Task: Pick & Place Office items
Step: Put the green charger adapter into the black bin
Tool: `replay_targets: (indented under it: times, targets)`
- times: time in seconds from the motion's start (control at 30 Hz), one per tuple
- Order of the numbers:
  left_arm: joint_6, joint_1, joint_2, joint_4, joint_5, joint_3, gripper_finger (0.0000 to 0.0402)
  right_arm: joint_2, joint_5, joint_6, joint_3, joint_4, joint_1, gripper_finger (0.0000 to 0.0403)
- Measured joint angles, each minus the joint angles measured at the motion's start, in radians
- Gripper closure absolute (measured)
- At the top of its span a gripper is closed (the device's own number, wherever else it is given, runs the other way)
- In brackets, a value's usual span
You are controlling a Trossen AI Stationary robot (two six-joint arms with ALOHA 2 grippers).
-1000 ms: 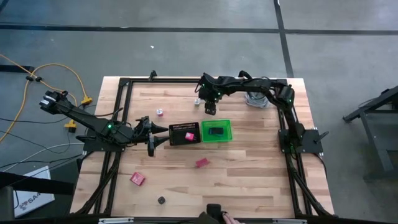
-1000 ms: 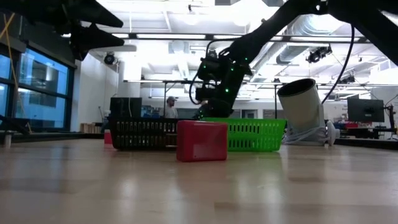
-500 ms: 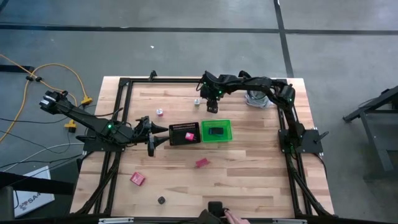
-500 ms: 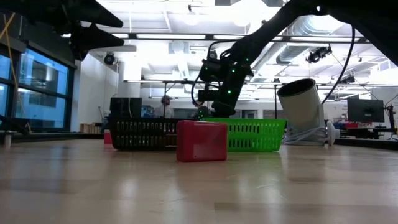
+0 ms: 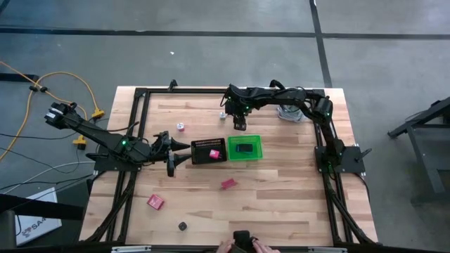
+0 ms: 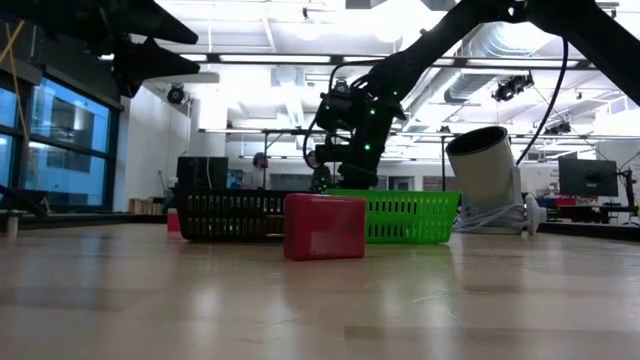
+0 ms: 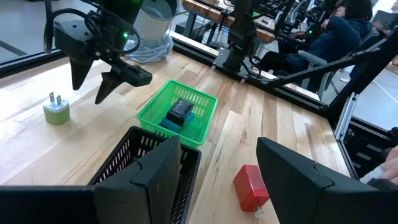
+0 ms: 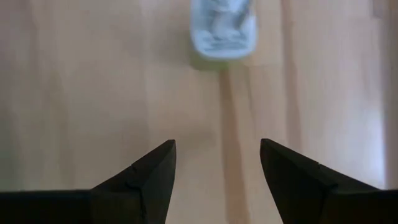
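Note:
My right gripper hangs open, fingers pointing down, above bare table just beyond the green bin's far side. A pale green plug adapter stands on the table ahead of its fingers. My left gripper waits open at the left end of the black mesh tray. The bin holds a black block, and the tray holds a pink piece. A red block, another red block, a black bit and a small pale bit lie on the table.
A shiny silver round object lies tipped over at the far right, under the right arm. The black frame rails run along the table's edges. A person's hand shows at the near edge. Bare wood spreads over the near right part.
My right gripper has only swayed slightly over the same spot beyond the green bin, staying open. The hand at the near edge has shifted a little to the left.

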Motion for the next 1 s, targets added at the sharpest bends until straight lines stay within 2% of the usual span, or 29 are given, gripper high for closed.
replay_targets:
  times: [0.1,0.2,0.47,0.63,1.0]
  targets:
    - [0.000,0.000,0.000,0.000,0.000,0.000,0.0198,0.000,-0.038,-0.001,0.000,0.014,0.000,0.0182]
    - [0.000,0.000,0.000,0.000,0.000,0.000,0.0198,-0.006,-0.032,-0.011,-0.019,0.061,0.000,0.0182]
    - [0.000,0.000,0.000,0.000,0.000,0.000,0.0198,-0.115,0.001,-0.046,-0.233,0.324,-0.002,0.0182]
    - [0.000,0.000,0.000,0.002,0.000,0.000,0.0198,-0.166,-0.067,-0.044,-0.335,0.529,-0.001,0.0182]
    - [0.000,0.000,0.000,0.009,0.000,0.000,0.0198,-0.165,-0.136,-0.028,-0.364,0.567,-0.003,0.0182]
